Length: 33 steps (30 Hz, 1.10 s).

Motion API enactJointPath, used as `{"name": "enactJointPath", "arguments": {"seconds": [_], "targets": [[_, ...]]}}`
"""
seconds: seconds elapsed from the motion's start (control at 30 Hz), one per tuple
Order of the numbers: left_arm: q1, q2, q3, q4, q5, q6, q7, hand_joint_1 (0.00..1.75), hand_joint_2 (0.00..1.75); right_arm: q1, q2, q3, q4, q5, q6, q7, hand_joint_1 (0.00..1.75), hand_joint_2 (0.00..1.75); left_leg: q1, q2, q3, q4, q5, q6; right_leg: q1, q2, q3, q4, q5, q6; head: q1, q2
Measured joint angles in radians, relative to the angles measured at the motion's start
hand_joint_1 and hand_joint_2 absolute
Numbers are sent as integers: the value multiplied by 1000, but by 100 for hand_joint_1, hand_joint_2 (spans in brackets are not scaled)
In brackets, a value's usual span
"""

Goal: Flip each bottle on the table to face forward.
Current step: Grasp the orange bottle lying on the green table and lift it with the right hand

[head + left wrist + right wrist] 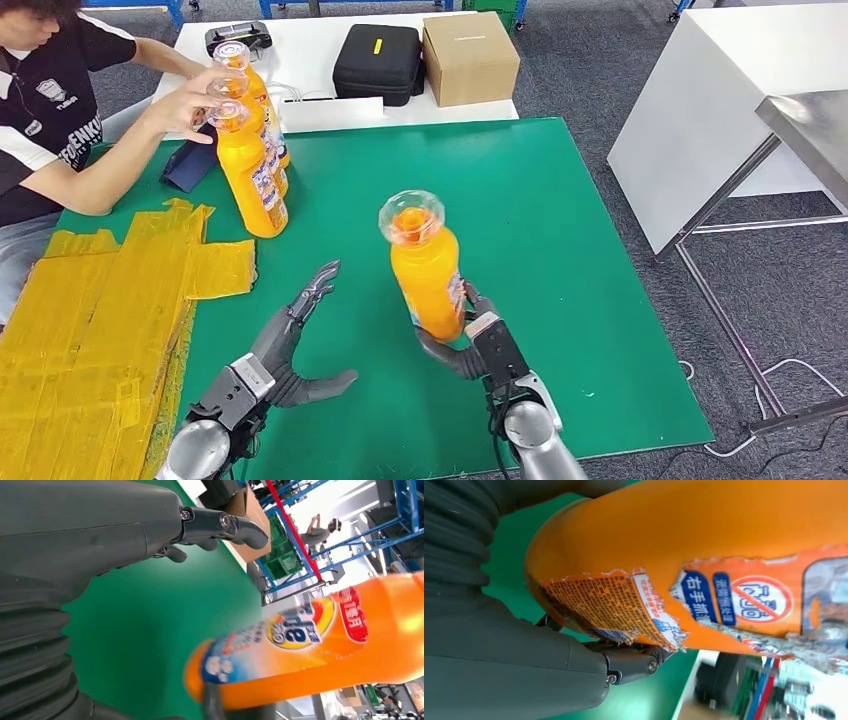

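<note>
Your right hand (470, 340) is wrapped around the base of a bottle (427, 270), holding it upright just off to the side of your left hand (300, 335), which has fingers spread, holding nothing. Ahead of that hand, a person (60, 110) touches three more bottles (250, 165).

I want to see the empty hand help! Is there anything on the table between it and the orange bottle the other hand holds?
Nothing visible. Only bare green table mat lies between the open left hand and the orange plastic bottle gripped by the right hand. The other orange bottles stand farther back, by a person's hand.
</note>
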Motion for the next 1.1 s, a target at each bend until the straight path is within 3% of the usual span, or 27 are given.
{"name": "enactJointPath", "arguments": {"seconds": [0.27, 0.47, 0.8, 0.93, 1.1], "targets": [[-51, 0, -18, 34, 59, -12, -5, 0, 175, -52, 44, 141, 107, -15, 92, -6, 175, 175, 0, 0, -1, 0, 0, 0, 0, 0, -1, 0, 0, 0, 0, 0], [-90, -1, -27, 63, 97, -20, -9, 0, 175, -94, 73, 270, 186, -11, 74, -29, 175, 175, 0, 0, -1, 0, 0, 0, 0, 0, -1, 0, 0, 0, 0, 0], [-101, -1, -25, 98, 165, -18, -12, 2, 175, -135, 69, 347, 219, 22, 42, -36, 175, 175, 0, 0, -1, 0, 0, 0, 0, 0, -1, 0, 0, 0, 0, 0], [-101, -1, -20, 108, 180, -19, -14, 175, 175, -145, 66, 358, 228, 24, 37, -36, 175, 175, 0, 0, -1, 0, 0, 0, 0, 0, -1, 0, 0, 0, 0, 0], [-101, -2, -16, 117, 199, -20, -16, 175, 175, -152, 63, 368, 237, 24, 27, -36, 175, 175, 0, 0, -1, 0, 0, 0, 0, 0, -1, 0, 0, 0, 0, 0]]}}
